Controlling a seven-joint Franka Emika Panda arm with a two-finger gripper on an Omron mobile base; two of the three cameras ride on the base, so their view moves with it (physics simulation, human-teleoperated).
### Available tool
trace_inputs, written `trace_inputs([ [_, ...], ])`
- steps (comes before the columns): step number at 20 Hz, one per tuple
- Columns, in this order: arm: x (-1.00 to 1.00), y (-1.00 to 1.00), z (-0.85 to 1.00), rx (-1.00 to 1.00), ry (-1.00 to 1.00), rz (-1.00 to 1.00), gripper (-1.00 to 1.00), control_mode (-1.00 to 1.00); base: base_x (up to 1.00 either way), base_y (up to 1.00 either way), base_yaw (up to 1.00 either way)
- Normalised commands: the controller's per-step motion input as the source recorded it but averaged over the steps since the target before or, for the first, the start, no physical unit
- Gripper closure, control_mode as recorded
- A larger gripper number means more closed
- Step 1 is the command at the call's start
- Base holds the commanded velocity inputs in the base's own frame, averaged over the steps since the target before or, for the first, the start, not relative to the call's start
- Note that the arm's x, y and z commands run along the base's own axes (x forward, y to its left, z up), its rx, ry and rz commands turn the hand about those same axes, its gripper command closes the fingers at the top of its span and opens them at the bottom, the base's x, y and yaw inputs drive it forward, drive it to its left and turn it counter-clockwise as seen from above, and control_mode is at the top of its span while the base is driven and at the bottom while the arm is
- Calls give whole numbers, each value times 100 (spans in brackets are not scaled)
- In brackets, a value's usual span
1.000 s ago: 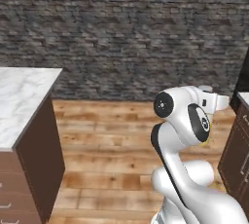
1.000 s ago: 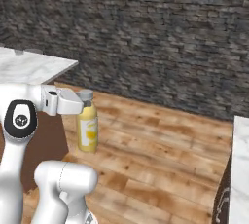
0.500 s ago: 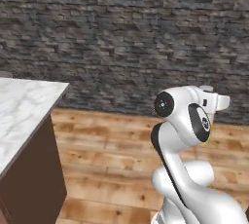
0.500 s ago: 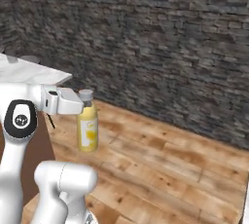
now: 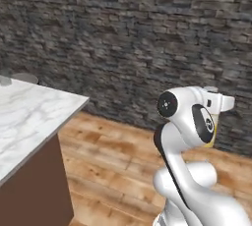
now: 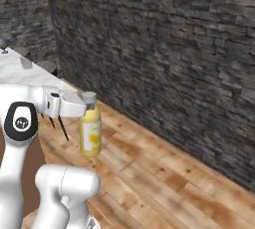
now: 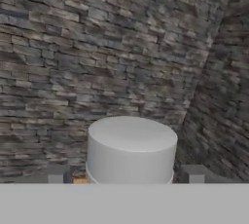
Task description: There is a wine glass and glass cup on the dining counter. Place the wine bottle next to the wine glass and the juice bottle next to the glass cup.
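Stone wall behind; gripper (image 6: 85,104) clamps juice bottle (image 6: 90,132) at neck.

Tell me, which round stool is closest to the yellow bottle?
The near stool at the counter's corner, its thin legs showing just behind the bottle; the far stool sits further along the counter.

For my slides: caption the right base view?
White two-finger gripper carries stubby yellow juice bottle above wooden floor.
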Motion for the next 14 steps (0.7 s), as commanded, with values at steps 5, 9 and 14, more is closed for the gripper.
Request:
trace_inputs([
  [5,0,0,0,0,0,0,100,100,100,-23,62],
  [9,0,0,0,0,0,0,100,100,99,-28,62],
  [14,0,0,0,0,0,0,100,100,68,-51,56],
])
